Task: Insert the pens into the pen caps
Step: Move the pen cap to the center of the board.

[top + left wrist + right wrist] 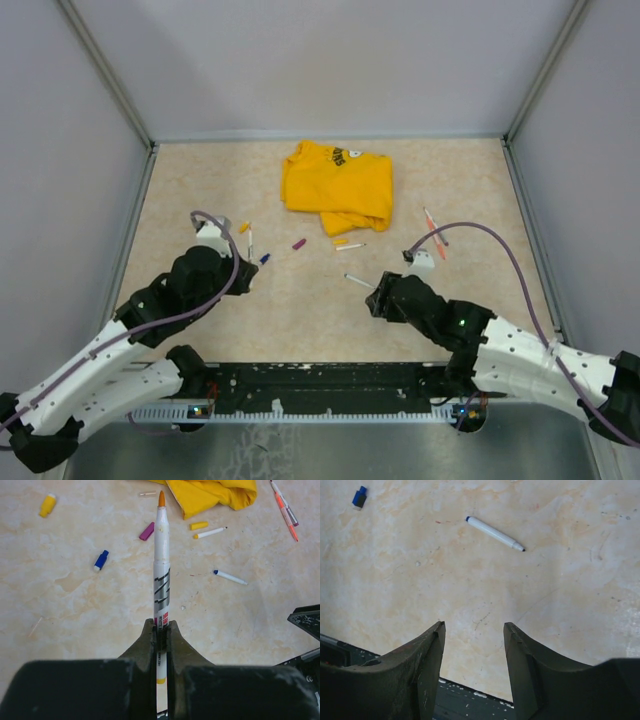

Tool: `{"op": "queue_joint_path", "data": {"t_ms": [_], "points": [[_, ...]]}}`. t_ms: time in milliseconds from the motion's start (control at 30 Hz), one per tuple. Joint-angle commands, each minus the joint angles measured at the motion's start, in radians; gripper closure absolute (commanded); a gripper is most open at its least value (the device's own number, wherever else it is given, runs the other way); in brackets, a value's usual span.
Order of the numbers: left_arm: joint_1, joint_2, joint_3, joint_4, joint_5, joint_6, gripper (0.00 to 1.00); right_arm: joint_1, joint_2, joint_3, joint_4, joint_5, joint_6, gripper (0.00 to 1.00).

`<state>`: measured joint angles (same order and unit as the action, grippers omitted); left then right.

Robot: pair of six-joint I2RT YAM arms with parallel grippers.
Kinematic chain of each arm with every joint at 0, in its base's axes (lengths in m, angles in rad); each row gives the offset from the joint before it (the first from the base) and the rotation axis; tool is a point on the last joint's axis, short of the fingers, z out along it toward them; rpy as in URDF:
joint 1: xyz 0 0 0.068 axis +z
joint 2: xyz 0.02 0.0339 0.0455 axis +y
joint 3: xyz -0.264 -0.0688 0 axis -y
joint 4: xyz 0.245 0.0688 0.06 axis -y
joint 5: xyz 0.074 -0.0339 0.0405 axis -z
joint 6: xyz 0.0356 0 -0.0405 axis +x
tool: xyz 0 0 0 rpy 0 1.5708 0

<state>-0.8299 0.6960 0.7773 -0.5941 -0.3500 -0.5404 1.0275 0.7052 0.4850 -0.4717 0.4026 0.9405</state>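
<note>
- Three plain grey walls (330, 60) are seen around a beige, marbled table top (300, 310), with slanted metal posts (105, 70) at the far corners.
- A folded yellow T-shirt (336, 186) is laid on the far middle of the table.
- An orange-tipped pen (161, 555) is pinched near its rear end by the left gripper (161, 635), whose fingers are pressed tight against the white barrel. It is held at the left of the table, its long axis running near to far and its tip pointing away toward the far side.
- A blue-ended pen (495, 533) is laid flat between the two arms, just beyond the right gripper (474, 630). Its axis is set on a diagonal, from far left to near right.
- The right gripper's fingers are part open above bare table, with nothing between them.
- Loose caps are scattered about the held pen: a yellow cap to its left, and a blue cap and a magenta cap (147, 531) to its right.
- A second yellow cap (198, 525) is found right of the tip, beside a short pen (210, 532) near the shirt's hem.
- Two orange-marked pens (286, 510) are laid close together at the far right.
</note>
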Motion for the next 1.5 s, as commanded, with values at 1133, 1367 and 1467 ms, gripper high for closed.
{"op": "queue_joint_path", "data": {"t_ms": [1133, 1367, 1467], "points": [[-0.006, -0.133, -0.084, 0.023, -0.036, 0.035, 1.00, -0.244, 0.371, 0.396, -0.187, -0.025, -0.258, 0.45], [-0.005, -0.062, -0.070, 0.061, -0.135, 0.087, 1.00, -0.298, 0.623, 0.511, -0.075, -0.089, -0.356, 0.45], [-0.006, -0.025, -0.064, 0.104, -0.169, 0.125, 1.00, -0.303, 0.727, 0.577, -0.046, -0.104, -0.406, 0.45]]}}
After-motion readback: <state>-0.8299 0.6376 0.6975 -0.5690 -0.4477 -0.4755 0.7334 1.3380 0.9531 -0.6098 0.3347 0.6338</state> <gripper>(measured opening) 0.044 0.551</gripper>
